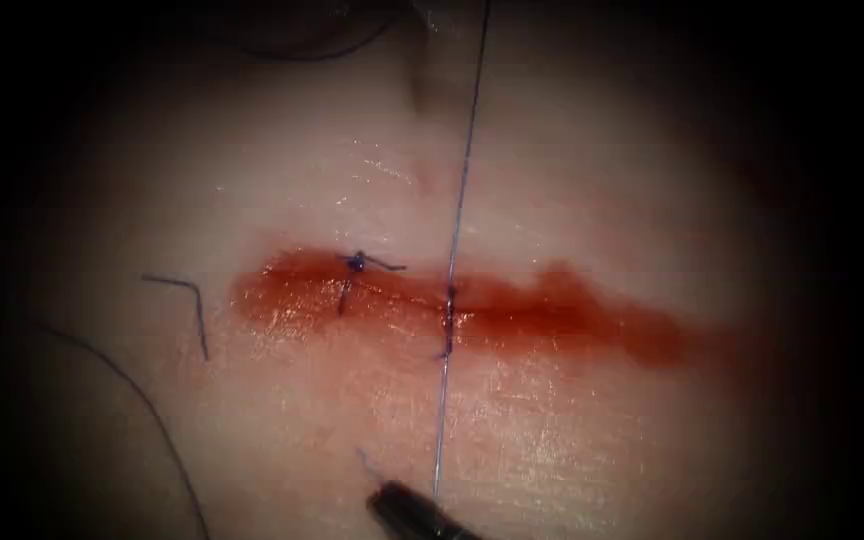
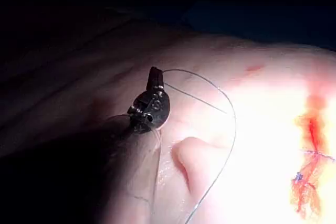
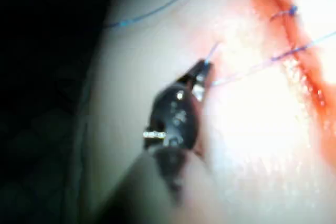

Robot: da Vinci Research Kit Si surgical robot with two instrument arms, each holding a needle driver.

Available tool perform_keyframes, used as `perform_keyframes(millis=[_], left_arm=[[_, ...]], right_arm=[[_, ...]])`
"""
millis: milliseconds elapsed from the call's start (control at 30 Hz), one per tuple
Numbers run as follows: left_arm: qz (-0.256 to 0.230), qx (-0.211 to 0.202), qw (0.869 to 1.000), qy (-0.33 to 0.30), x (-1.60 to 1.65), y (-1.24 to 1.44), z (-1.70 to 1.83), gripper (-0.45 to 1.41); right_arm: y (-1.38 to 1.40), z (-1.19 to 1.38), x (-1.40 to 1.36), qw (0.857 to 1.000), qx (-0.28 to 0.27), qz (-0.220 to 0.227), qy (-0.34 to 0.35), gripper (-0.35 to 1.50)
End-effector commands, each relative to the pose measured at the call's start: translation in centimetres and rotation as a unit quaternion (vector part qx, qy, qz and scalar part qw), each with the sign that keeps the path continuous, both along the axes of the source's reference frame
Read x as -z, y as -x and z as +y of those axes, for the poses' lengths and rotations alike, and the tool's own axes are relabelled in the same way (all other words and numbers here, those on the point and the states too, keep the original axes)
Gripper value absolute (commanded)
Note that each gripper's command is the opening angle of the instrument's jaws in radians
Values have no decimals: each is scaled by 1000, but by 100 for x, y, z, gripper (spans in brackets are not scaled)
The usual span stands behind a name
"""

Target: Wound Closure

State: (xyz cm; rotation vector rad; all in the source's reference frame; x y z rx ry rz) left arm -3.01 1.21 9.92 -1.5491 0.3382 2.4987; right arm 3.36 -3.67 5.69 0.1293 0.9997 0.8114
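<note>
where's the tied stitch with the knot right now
In the endoscope view the tied stitch sits across the left part of the cut, just left of the taut thread that crosses the cut near its middle.

endoscope looks down on the tissue [image 1: 572, 180] from above and in front, cut [image 1: 472, 305] running across mid-frame. Both wrist cams sit super close behind their own jaws, and all three catch that cut.
</note>
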Motion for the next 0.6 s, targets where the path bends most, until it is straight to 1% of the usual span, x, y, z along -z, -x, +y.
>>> perform_keyframes(millis=[33,67,100,133,167,233,333,467,600], left_arm=[[-8,-8,1000,-2,-2,6,-5,-45],[-11,-11,1000,-3,2,7,-9,-45],[-14,-14,1000,-6,7,8,-15,-45],[-15,-15,1000,-5,12,9,-18,-45],[-17,-18,1000,-5,17,9,-21,-45],[-19,-22,1000,-6,31,9,-26,-45],[-23,-30,999,-5,56,6,-35,-45],[-32,-37,999,-13,91,3,-55,-45],[-40,-46,998,-20,128,0,-89,-45]], right_arm=[[-1,-6,5,1000,15,8,2,9],[1,-3,11,1000,20,18,3,75],[3,1,15,999,24,26,3,105],[5,5,20,999,31,33,8,117],[9,12,26,998,36,41,14,124],[16,22,36,998,36,51,18,130],[29,35,48,997,41,62,13,137],[44,44,60,995,58,78,3,135],[52,56,64,994,71,87,-5,129]])
